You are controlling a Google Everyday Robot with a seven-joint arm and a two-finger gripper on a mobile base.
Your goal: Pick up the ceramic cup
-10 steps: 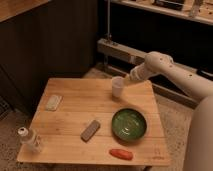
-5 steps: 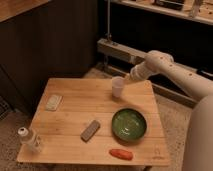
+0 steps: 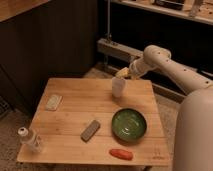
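1. The ceramic cup (image 3: 118,88) stands upright near the far edge of the table (image 3: 70,116).
2. The gripper (image 3: 122,74) sits right above the cup's rim; I cannot tell how its fingers stand.
3. Nearer lie a green bowl (image 3: 129,124), a grey block (image 3: 90,130) and a clear bottle (image 3: 30,140).

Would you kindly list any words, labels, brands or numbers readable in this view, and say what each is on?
None can be read.
The bottle, grey bar, white packet, green bowl and ceramic cup show no legible text.
The gripper, just above the cup, carries no visible marking.
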